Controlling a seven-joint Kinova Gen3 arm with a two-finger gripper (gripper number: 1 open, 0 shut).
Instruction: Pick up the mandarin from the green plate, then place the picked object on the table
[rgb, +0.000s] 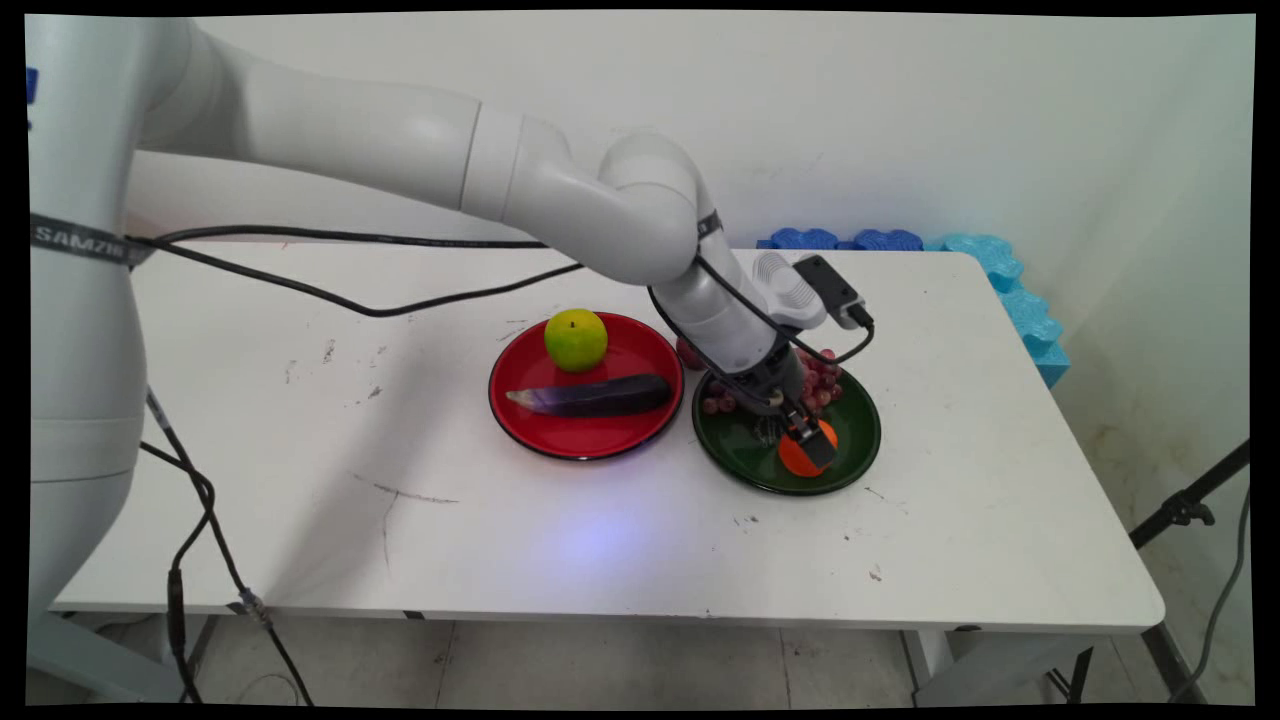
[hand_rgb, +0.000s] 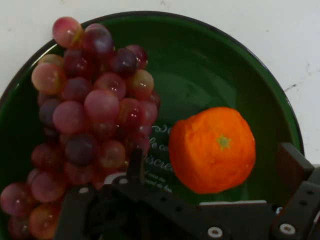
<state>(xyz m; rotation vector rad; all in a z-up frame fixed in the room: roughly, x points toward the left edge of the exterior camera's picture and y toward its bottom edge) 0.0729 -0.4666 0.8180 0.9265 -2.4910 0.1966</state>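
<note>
Inside the green plate (hand_rgb: 210, 55) lie grapes (hand_rgb: 90, 110) and an orange (hand_rgb: 212, 150), the hand (hand_rgb: 212, 172) spread apart around the orange.

Grapes (rgb: 822, 378) part-hidden (behind arm)

A robot lab: bare white table (rgb: 640, 540), plain wall (rgb: 900, 120), tripod leg (rgb: 1190, 505).

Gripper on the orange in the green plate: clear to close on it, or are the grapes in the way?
Probably yes. The gripper has its jaws open astride the orange in the green plate. The grapes lie beside the left finger, apparently apart from the orange.
</note>
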